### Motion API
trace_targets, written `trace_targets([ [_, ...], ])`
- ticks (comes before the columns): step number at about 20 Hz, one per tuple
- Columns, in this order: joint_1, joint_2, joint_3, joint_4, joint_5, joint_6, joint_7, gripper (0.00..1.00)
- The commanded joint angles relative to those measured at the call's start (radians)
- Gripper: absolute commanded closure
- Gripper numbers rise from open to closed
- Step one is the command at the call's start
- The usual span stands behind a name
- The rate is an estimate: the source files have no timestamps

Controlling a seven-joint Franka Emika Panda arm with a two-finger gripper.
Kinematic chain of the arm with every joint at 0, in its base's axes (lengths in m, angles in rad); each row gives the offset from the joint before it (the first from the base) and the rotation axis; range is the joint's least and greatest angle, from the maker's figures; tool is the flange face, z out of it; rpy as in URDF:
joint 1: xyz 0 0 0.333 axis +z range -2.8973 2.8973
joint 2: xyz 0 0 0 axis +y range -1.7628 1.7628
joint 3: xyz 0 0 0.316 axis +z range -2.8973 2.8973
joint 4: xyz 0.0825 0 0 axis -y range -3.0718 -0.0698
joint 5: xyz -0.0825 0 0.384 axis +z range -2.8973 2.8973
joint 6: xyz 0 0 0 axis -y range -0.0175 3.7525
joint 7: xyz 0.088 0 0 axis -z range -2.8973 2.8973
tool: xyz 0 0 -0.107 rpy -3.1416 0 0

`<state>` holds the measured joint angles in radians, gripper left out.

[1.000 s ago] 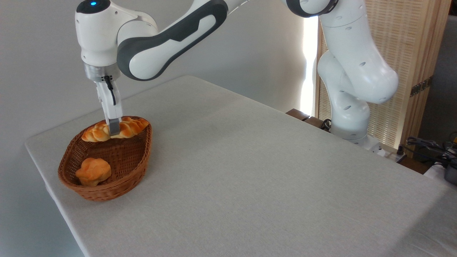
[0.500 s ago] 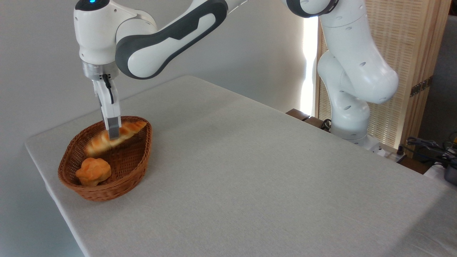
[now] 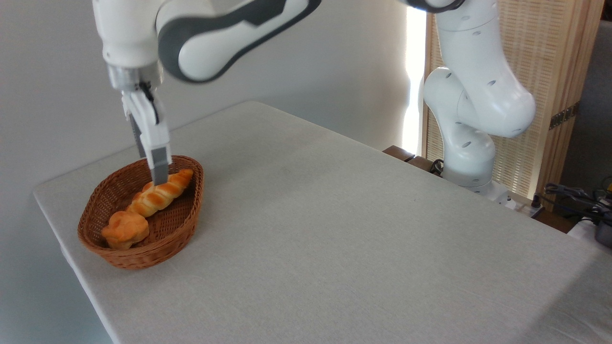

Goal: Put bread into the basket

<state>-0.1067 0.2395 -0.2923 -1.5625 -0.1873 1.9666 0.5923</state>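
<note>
- The bread lies inside the basket, slanting from the far right rim down toward the bun, its lower end touching or just beside that bun.
- The basket sits near the surface's left corner, close to the left edge.
- The claw hangs just above the upper half of the bread. Only one finger shows plainly, but the jaws are parted; I cannot tell whether a tip touches the crust.
- The loaf looks to rest on the wicker under its own weight, so I judge it let go and the placing all but done.
- Step in hand, as I judge it: clearing the claw away from the basket.
- To do it well, rise straight up first. A sideways move while the tips are this low could catch the braid or the far rim and drag the loaf or tip the light basket.
- The jaws should be wide enough that neither pad rubs the glossy crust on the way up.
- Only when the tips are well above the rim should the arm swing off toward the middle of the surface.
- The upper end of the loaf leans on the flaring side; a nudge there could roll it over the rim.
- Count: one bread, one bun, one basket, one arm with one claw. Nothing else is on the surface.
</note>
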Motion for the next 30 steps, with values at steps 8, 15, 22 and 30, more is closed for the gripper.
trace_targets([
  [8,0.015,-0.204,0.278,-0.011,0.126,-0.317,0.130,0.00],
  [15,0.007,-0.217,0.321,-0.011,0.134,-0.388,0.144,0.00],
  [22,0.005,-0.220,0.346,-0.011,0.132,-0.394,0.142,0.00],
  [30,0.005,-0.218,0.346,-0.011,0.143,-0.393,0.138,0.00],
])
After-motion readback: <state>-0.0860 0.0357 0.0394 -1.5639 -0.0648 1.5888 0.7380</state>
